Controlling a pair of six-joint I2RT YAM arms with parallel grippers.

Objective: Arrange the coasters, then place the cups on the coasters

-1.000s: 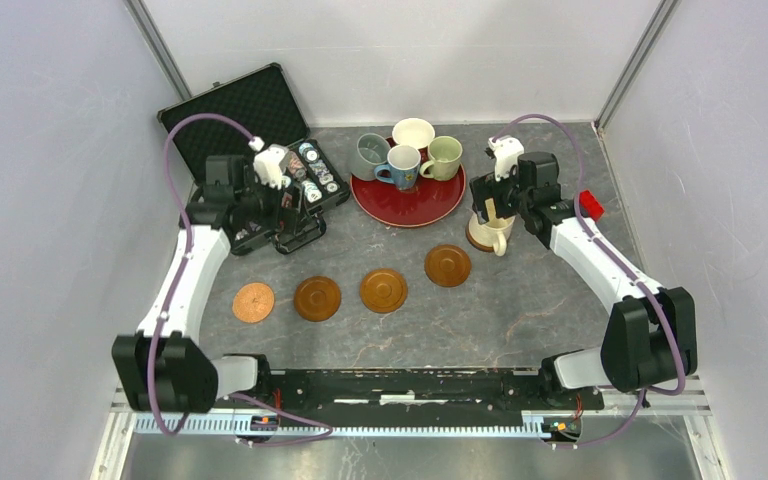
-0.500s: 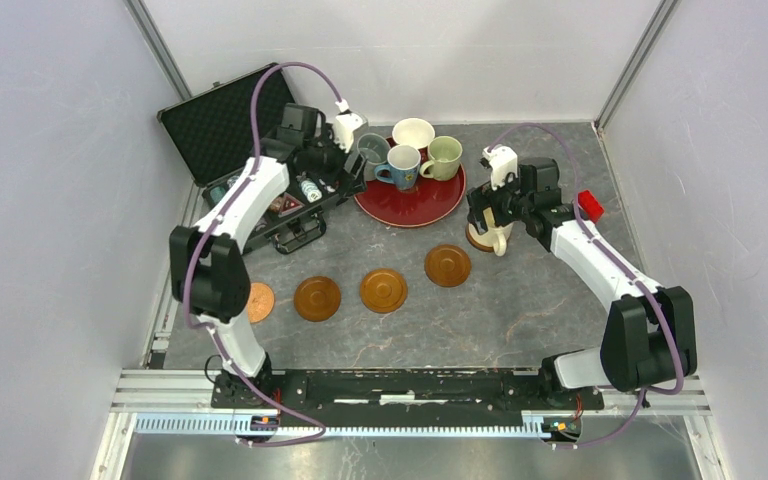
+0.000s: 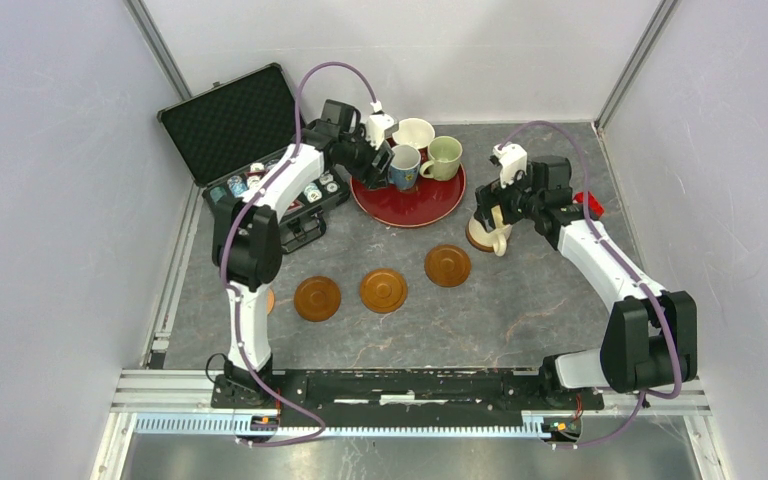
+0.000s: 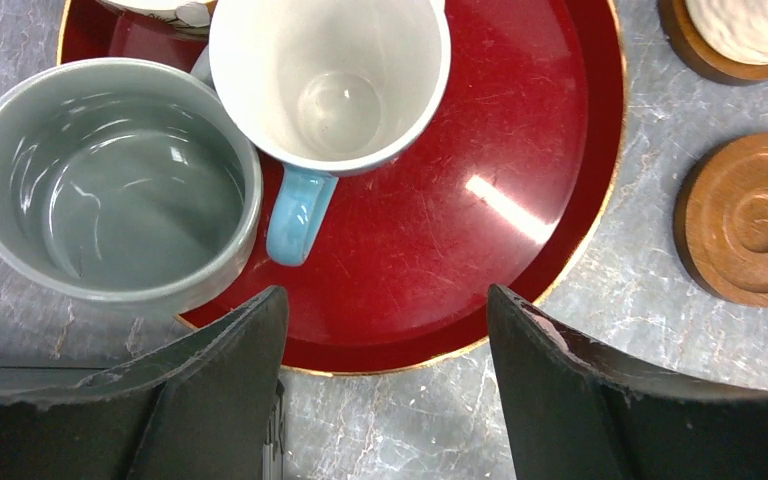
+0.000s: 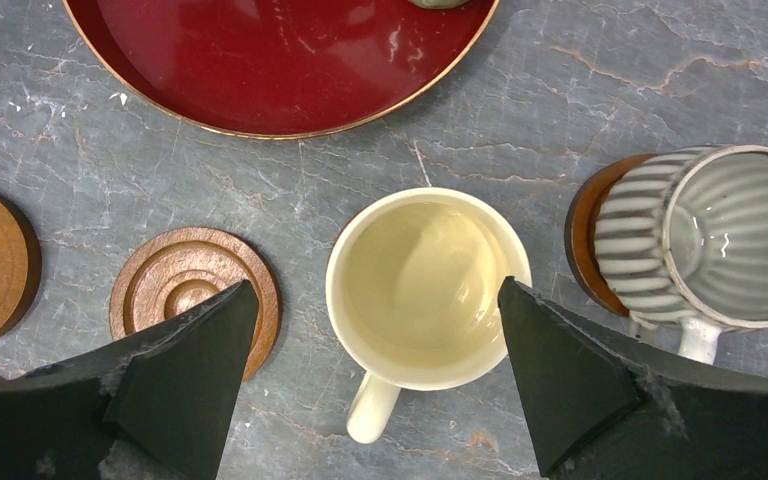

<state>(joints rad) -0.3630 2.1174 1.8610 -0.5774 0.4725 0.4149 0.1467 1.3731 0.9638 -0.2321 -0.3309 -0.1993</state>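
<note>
The left claw [image 4: 383, 296] is held spread above the tray [image 4: 520, 120], near the grey mug [image 4: 110, 190] and blue mug [image 4: 330, 80]; the right claw [image 5: 377, 288] is spread over the cream mug [image 5: 425, 290]; the ribbed mug [image 5: 720, 235] is set on a coaster [image 5: 585, 230].

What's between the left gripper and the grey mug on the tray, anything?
Nothing visible stands between the left gripper and the grey mug; its rim is uncovered from above. The blue-handled mug sits close beside it on the red tray, handle right at the grey mug's side, so a finger there would likely be crowded.
</note>
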